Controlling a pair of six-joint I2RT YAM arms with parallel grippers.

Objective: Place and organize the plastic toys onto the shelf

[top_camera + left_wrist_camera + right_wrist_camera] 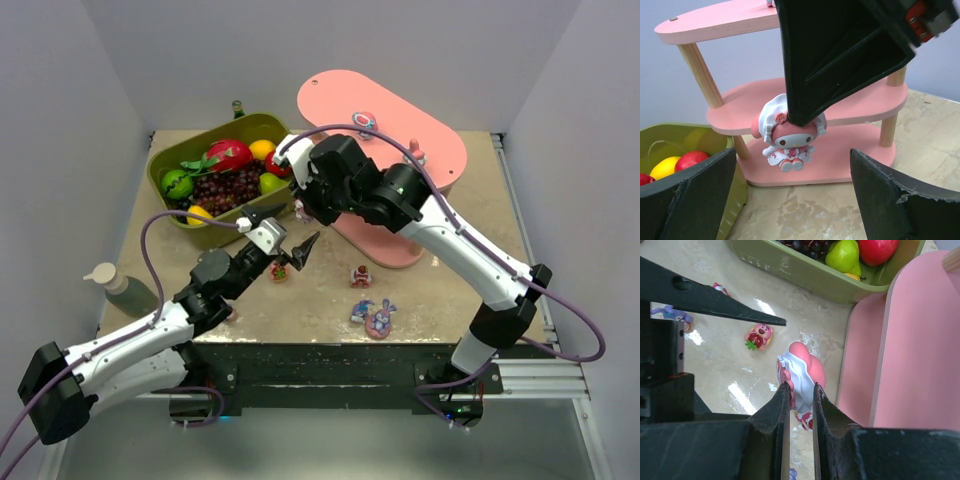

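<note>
The right gripper (799,390) pinches a pink-and-white bonnet figurine (788,137) by the top of its head. Its two fingers are drawn close on either side of the frilled cap, and the toy hangs upright with its feet down. In the left wrist view the figurine faces outward, in front of the bottom board (845,162) of the pink shelf (400,110), with its head in front of the middle board's edge. The right wrist view looks down and shows the toy just beside the bottom board's rim. It appears to be over the table (450,290) rather than over the board, though the angle leaves that unsure.

The coming move likely is a handover. The shelf lies to the side of the held toy, but the toy probably passes to the open left gripper first.

The left gripper (297,250) hangs with its jaws spread wide, holding nothing and pointing at the shelf. It is the arm nearer the red toy (279,270) lying on the table. The blue-pink bunny (381,320) and two more small toys (361,277) lie closer to the right arm's base. The green basket (805,275) of fruit sits just beside the shelf.
</note>
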